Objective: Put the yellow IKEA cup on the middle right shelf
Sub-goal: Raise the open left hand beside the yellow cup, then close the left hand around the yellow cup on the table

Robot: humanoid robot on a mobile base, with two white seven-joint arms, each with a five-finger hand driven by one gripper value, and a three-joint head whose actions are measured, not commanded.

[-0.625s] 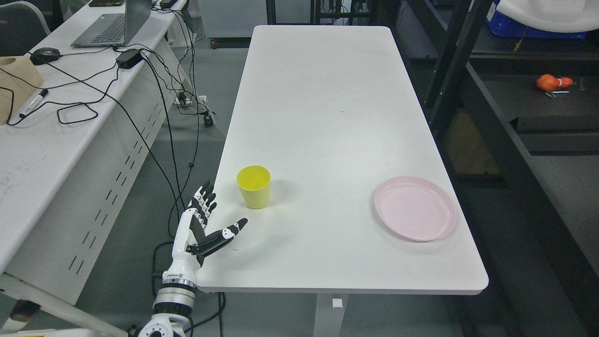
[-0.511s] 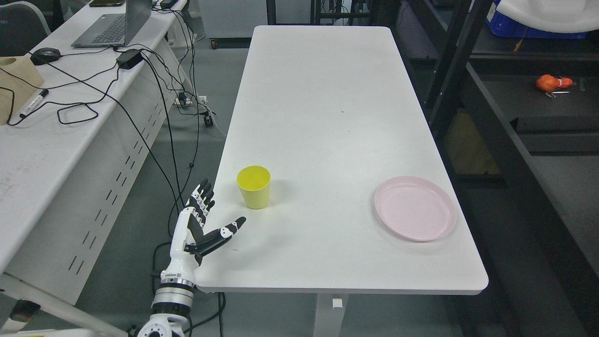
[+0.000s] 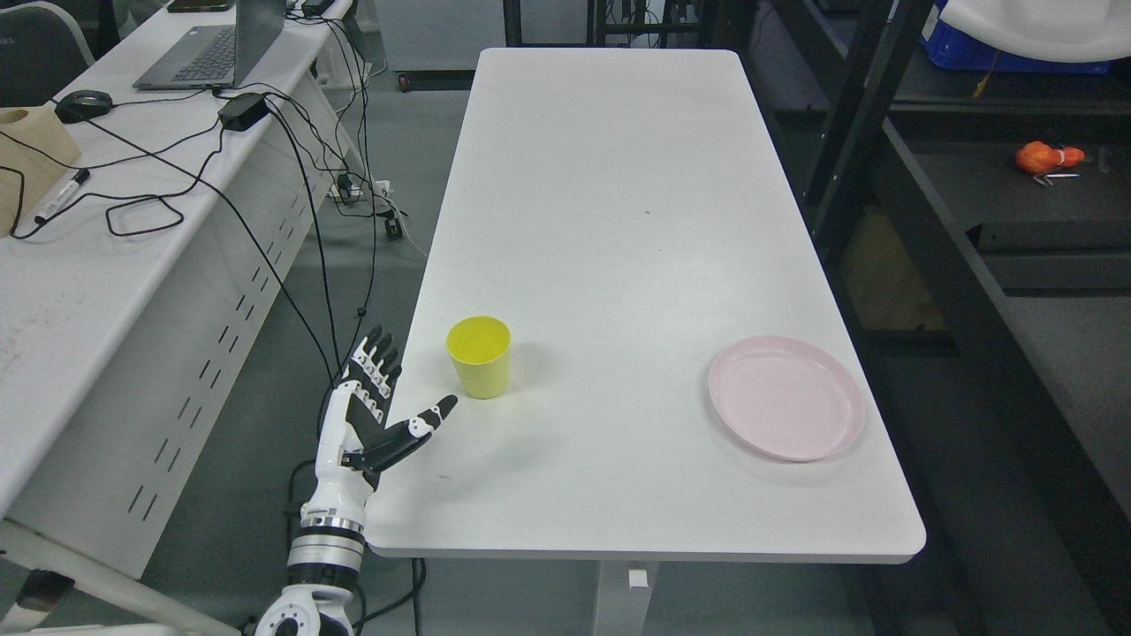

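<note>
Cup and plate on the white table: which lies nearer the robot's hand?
The yellow cup, just beyond the open left hand; the pink plate sits far right.

A white rectangular table (image 3: pixel 636 203) stands on a grey floor (image 3: pixel 415 132); to its left, a long white desk (image 3: pixel 79 291) carries a laptop (image 3: pixel 216 49), a mouse (image 3: pixel 81 104) and loose black cables (image 3: pixel 292 159). To the right, dark metal shelving (image 3: pixel 998 230) holds an orange object (image 3: pixel 1043 158) and a blue crate (image 3: pixel 998 53).
</note>
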